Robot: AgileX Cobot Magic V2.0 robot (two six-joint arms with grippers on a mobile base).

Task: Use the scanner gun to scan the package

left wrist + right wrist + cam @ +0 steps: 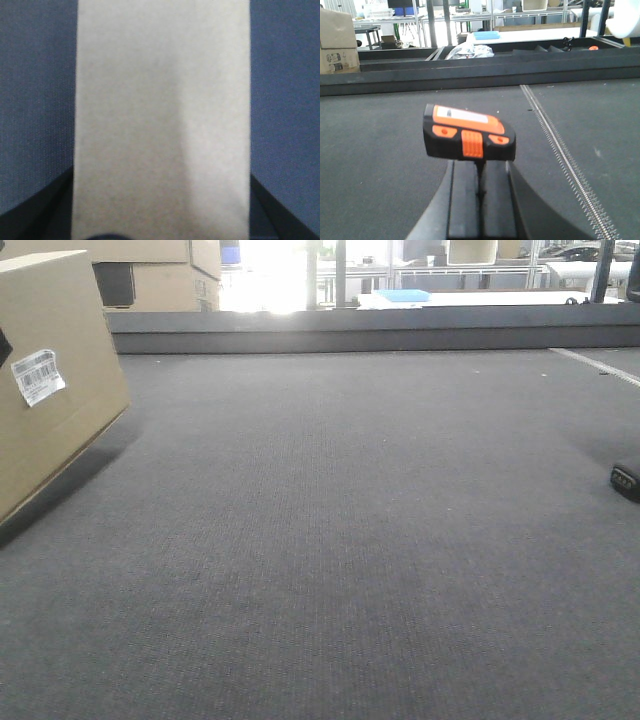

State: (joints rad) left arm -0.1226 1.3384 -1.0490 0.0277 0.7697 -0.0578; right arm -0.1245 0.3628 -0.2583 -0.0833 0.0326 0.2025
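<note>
Barcode label (37,376) on package (60,420), print too small to read

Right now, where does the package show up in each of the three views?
Front view: package at the left edge, tilted, label facing the camera.
Left wrist view: package fills the centre, between the dark fingers.
Right wrist view: not in it.
Shared landmark: grey mat.
</note>
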